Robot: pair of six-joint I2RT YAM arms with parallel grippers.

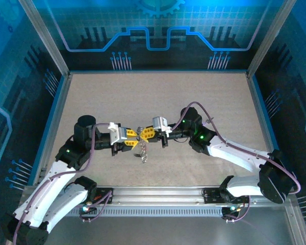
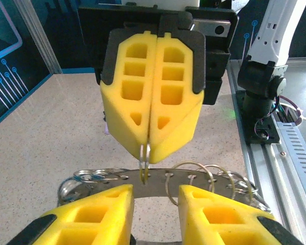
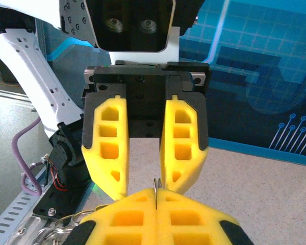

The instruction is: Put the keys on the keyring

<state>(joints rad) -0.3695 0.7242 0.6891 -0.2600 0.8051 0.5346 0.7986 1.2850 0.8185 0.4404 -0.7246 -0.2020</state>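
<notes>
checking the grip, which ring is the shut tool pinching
The middle ring, pinched upright by the right tool; the other rings sit untouched along the metal strip.

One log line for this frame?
left claw: open, facing right claw | right claw: shut on ring | keys: hanging from ring

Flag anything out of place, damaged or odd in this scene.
Nothing stands out. The right gripper is shut on a thin ring, the ringed metal bunch hangs intact below it, and the left gripper sits near it, jaws apart.
</notes>
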